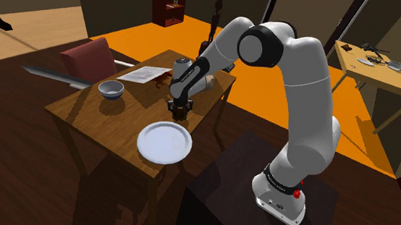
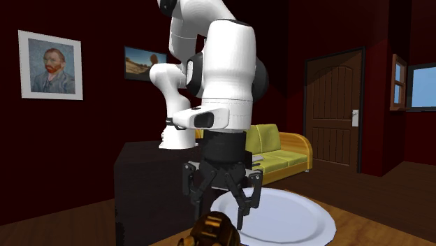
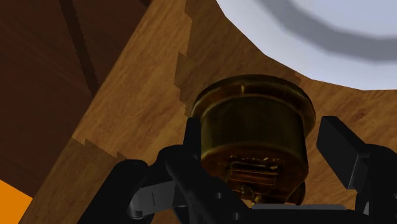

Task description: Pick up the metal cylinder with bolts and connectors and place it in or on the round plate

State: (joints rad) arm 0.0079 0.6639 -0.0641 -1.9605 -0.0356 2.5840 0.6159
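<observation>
The metal cylinder point(image 3: 251, 127), a squat brass-coloured drum with a flanged rim and small fittings on its side, stands on the wooden table point(image 1: 83, 111) just beside the round white plate point(image 1: 164, 143). My gripper point(image 3: 262, 135) points down over it, with the black fingers point(image 3: 191, 137) open about its two sides. In the second exterior view the gripper point(image 2: 219, 215) straddles the cylinder point(image 2: 213, 232), with the plate point(image 2: 293, 216) right behind it. In the shoulder view the gripper point(image 1: 179, 114) hides most of the cylinder, which still rests on the tabletop.
A grey bowl point(image 1: 111, 89) sits toward the table's far left in the shoulder view. A sheet of paper point(image 1: 144, 74) lies at the back edge. A red chair point(image 1: 87, 57) stands behind the table. The black stand point(image 1: 258, 199) is at lower right.
</observation>
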